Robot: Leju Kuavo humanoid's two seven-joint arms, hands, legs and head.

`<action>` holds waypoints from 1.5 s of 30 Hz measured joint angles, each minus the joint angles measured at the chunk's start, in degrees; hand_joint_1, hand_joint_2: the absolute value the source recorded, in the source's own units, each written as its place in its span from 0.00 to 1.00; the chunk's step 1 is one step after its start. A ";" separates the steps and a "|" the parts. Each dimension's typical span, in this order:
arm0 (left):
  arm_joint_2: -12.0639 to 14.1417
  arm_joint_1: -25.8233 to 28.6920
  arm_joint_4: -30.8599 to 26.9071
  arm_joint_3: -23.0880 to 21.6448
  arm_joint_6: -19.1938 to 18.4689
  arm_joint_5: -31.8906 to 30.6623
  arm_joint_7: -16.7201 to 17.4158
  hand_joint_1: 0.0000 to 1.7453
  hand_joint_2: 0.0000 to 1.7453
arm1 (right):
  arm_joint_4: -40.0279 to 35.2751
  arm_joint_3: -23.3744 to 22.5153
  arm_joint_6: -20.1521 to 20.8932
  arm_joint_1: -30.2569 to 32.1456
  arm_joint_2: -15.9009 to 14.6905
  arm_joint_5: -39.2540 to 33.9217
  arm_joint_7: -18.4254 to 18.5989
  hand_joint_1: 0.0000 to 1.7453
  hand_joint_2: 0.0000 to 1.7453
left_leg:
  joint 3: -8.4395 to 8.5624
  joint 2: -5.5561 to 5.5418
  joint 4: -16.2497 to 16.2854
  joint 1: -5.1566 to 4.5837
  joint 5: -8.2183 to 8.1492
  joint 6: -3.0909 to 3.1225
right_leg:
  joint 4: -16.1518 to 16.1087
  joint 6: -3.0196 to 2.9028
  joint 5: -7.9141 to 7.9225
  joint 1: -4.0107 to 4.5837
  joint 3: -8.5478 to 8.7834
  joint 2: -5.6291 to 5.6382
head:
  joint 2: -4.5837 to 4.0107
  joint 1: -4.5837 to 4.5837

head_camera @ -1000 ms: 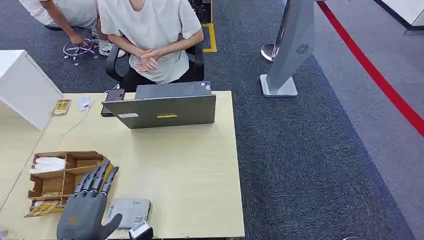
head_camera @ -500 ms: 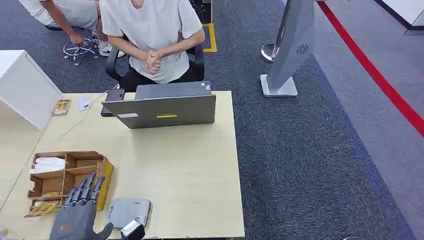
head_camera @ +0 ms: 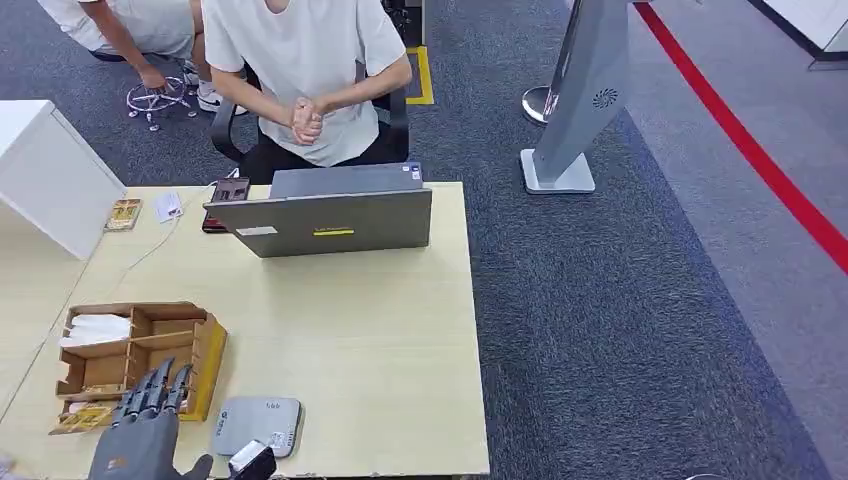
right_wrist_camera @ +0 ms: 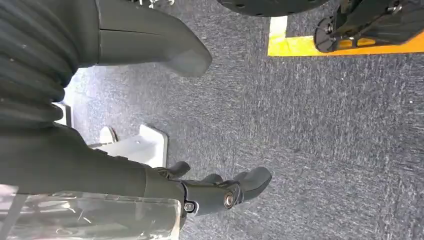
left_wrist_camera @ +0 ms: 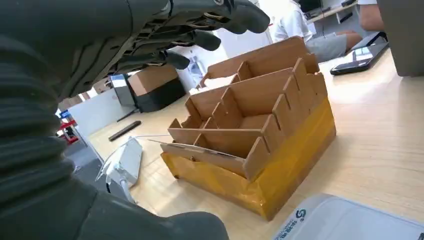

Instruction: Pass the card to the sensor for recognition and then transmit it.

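The left hand [head_camera: 140, 440] is held over the brown card box [head_camera: 140, 350], fingers spread, empty. Cards [head_camera: 82, 415] are seen inside it. The grey sensor [head_camera: 258, 424] lies beside the box; its writing cannot be read. The right hand [right_wrist_camera: 165, 170] hangs over carpet, fingers loosely apart.

High head view and close left wrist view, perhaps sharing the cardboard organizer [head_camera: 140, 350].

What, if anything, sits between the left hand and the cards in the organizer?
Nothing visible. The left hand hovers open over the cardboard organizer's near end, where the cards lie between dividers. The grey sensor sits right beside the box.
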 joint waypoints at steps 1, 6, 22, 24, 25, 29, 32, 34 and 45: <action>-0.07 0.00 0.02 0.04 0.00 0.00 0.00 0.00 1.00 | 0.07 0.00 -0.02 -0.01 0.00 -0.02 0.00 0.00 1.00 | 0.00 0.00 0.00 0.00 0.00 0.00 | 0.00 0.00 0.00 0.00 0.00 0.00 | 0.00 0.02; -0.39 0.02 0.04 0.57 0.22 -0.24 -0.44 0.00 1.00 | 0.17 0.00 -0.04 -0.01 0.00 -0.02 0.00 0.00 1.00 | 0.00 0.00 0.00 0.00 0.00 0.00 | 0.00 0.00 0.00 0.00 0.00 0.00 | 0.00 0.00; -9.72 -0.16 2.32 13.42 7.74 -1.55 -9.22 0.00 1.00 | -0.37 2.21 -2.99 1.26 0.00 -2.45 0.52 0.00 1.00 | 0.01 0.00 0.00 0.00 0.00 0.00 | 0.00 0.00 0.00 0.00 -0.01 0.01 | 0.00 0.00; -10.67 -0.17 2.80 15.22 8.04 -1.55 -9.64 0.00 1.00 | -0.59 2.51 -3.06 1.45 0.00 -2.45 0.57 0.00 1.00 | 0.00 0.00 0.00 0.00 0.00 0.00 | 0.00 0.00 0.00 0.00 -0.01 0.00 | 0.00 0.02; -11.08 -0.18 3.04 16.10 8.09 -1.55 -9.73 0.00 1.00 | -0.59 2.71 -3.06 1.47 0.00 -2.47 0.57 0.00 1.00 | 0.01 0.00 0.00 0.00 0.00 0.00 | 0.00 0.00 0.00 0.00 0.00 0.00 | 0.00 0.00; -12.39 -0.37 3.89 18.90 8.26 -1.55 -10.27 0.00 1.00 | -0.61 3.08 -3.13 1.61 0.00 -2.93 0.57 0.00 1.00 | 0.01 0.00 0.00 0.00 0.00 0.00 | 0.00 0.00 0.00 0.00 0.00 0.00 | 0.00 0.02; -13.25 -0.63 4.28 20.53 8.85 -1.55 -10.84 0.00 1.00 | -0.61 3.19 -3.15 1.74 0.00 -3.19 0.59 0.00 1.00 | 0.01 0.00 0.00 0.00 0.00 0.00 | 0.00 0.00 0.00 0.00 0.00 0.00 | -0.02 0.00; -13.84 -0.94 4.59 21.40 9.14 -1.55 -11.19 0.00 1.00 | -0.68 3.30 -3.15 1.78 0.00 -3.10 0.59 0.00 1.00 | 0.01 0.00 0.00 0.00 0.00 0.00 | 0.00 0.00 0.00 0.00 0.01 0.00 | 0.00 0.02; -15.04 -1.30 5.44 22.71 9.86 -1.55 -11.48 0.00 1.00 | -1.01 3.41 -3.19 1.85 0.00 -3.13 0.61 0.00 1.00 | 0.02 0.00 0.00 0.00 0.00 0.00 | 0.00 0.00 0.00 0.00 0.01 0.00 | -0.02 0.02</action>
